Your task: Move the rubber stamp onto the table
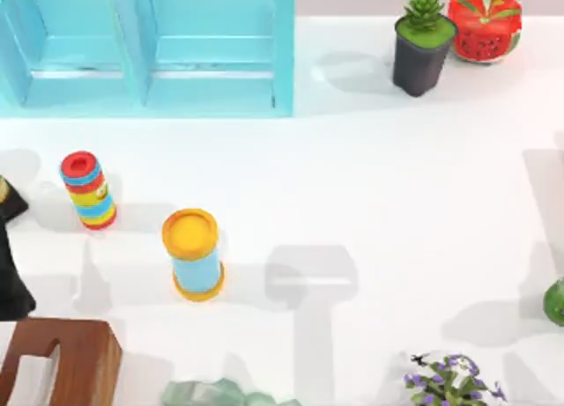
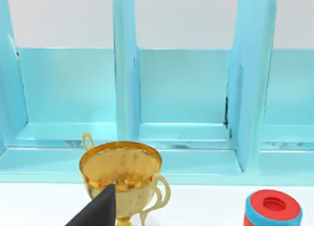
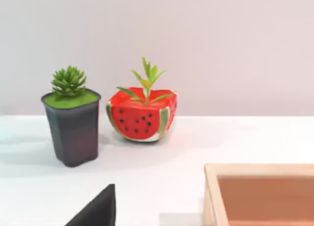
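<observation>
Top view: white worktop [image 1: 370, 186], light-blue cabinet [image 1: 150, 45] at back-left. 2 cylinders on the left half: striped one w/ red cap [image 1: 86, 190], and yellow-topped blue one [image 1: 194, 254] nearer centre, apart from it. Dark-brown wooden piece [image 1: 62, 362] at front-left corner. Left arm [image 1: 13, 274] sits at the far left edge.

Left wrist view adds a gold trophy [image 2: 120, 174] standing on the worktop in front of the cabinet's open bays, just beyond the left tool [image 2: 98, 209]. Tool state: can't tell.

Right wrist view: right tool [image 3: 95, 211] faces the succulent in a dark pot [image 3: 73, 133] and the watermelon planter [image 3: 142, 118], side by side. It also picks up a pale wooden tray [image 3: 260, 194] close by. Open or closed, can't tell.
</observation>
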